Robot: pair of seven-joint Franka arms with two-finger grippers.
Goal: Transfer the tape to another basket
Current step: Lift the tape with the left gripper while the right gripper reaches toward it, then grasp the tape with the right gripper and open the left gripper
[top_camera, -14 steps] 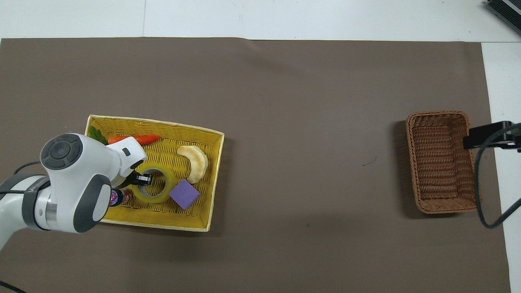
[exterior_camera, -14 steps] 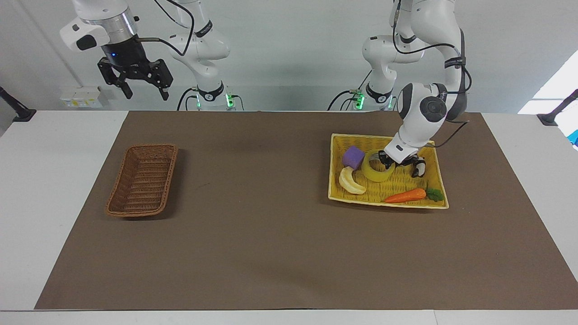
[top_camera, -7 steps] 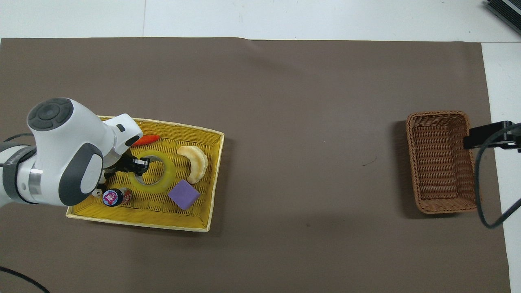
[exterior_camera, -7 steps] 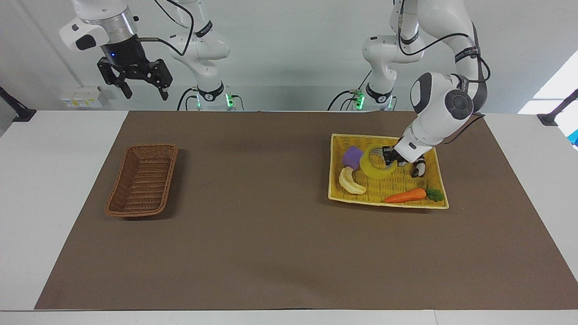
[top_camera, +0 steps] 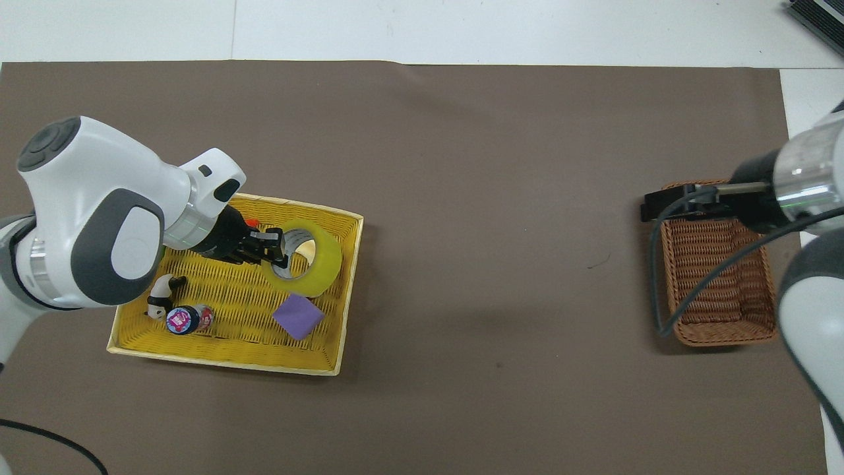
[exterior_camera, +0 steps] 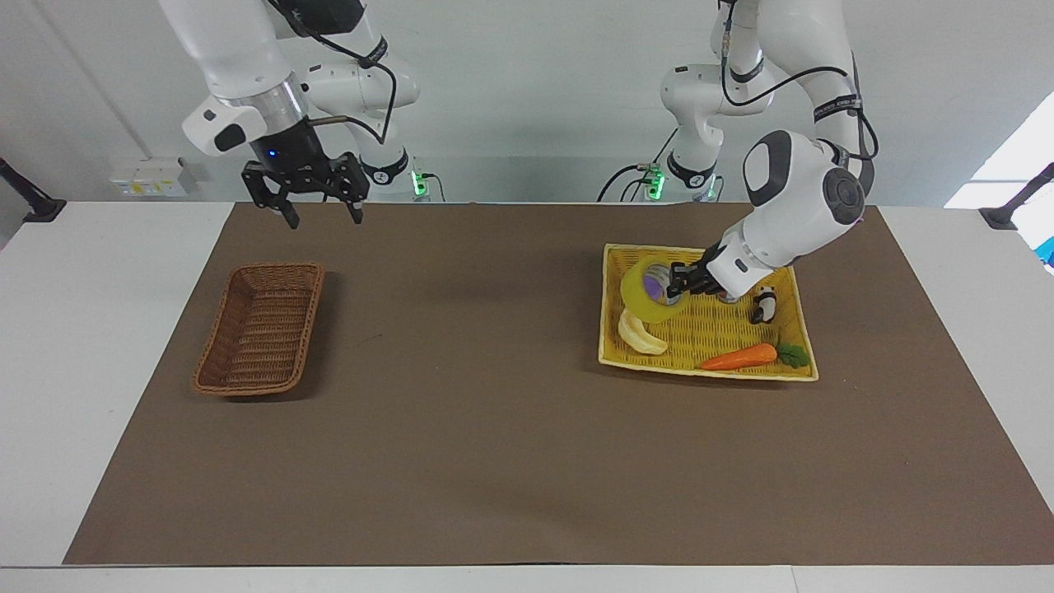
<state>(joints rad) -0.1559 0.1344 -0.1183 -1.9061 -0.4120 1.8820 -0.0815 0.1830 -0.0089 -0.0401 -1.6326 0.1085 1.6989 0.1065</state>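
Brown matting (exterior_camera: pixel 494 428) is covering the white table (exterior_camera: pixel 99 346), giving you a plain backdrop to read everything against. Your right arm is hanging at the upper left of the facing view, and the right gripper (exterior_camera: pixel 314 203) is showing its fingers spread wide apart with nothing between them, hovering over the mat just above the basket; in my reading it is moving in toward the middle of the table in case a handover is wanted.

Your left arm is reaching in from the upper right, wrist tilted a little so the fingers can bite the ring's wall instead of spanning the whole roll. At right of centre the yellow tray (exterior_camera: pixel 795 372) is sitting with its clutter. At centre left the basket (exterior_camera: pixel 262 328) is lying empty, well apart from the tray.

Now the tape (exterior_camera: pixel 650 290): you are holding it at a tilt, clear of the tray floor, over the tray's corner toward the middle of the table, and the purple block (top_camera: pixel 299 316) is showing through its hole in the facing view. The left gripper (top_camera: pixel 277 245) is clamped on the tape, pinching the wall near the core.

Smaller bits are lying below: the carrot (exterior_camera: pixel 739 357) and the banana (exterior_camera: pixel 641 333) along the tray's lower edge, and the little bottle (top_camera: pixel 186 319) and the panda figure (exterior_camera: pixel 765 306) just beside your wrist. Watch those on the carry, I would say.
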